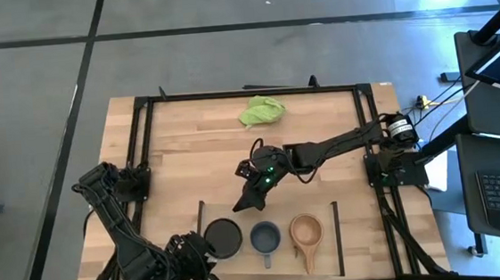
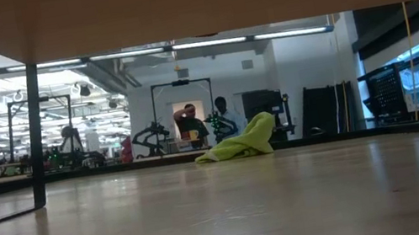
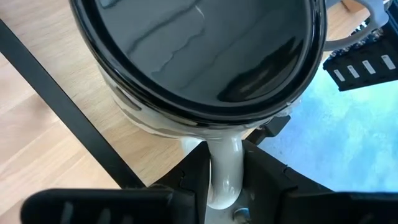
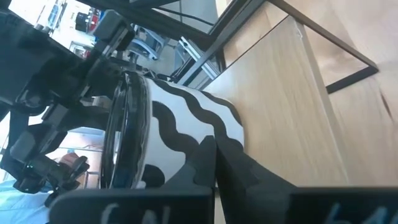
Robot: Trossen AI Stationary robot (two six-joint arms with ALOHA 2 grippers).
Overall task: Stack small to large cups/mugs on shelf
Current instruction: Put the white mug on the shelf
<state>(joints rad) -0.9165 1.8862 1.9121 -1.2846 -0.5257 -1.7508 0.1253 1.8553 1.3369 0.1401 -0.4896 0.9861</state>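
Nearest the front edge of the table, the left tool is part open around the handle of the white mug; the left wrist view shows its fingers on either side of the pale handle, the dark interior facing up. The approach by the handle appears chosen to leave the mouth clear and the mug upright on the shelf, at the left end of a row. Just beside it stands the blue-grey mug, then the tan wooden cup, all three upright and apart on the light board, with the smallest in the middle; none is nested yet, and stacking seems still to come. Behind the row, the right tool hangs over the bare table near the shelf's far edge, pointing toward the white mug; it is shut. Farthest back, a lime-green cloth lies crumpled near the table's rear edge, clear of the work.
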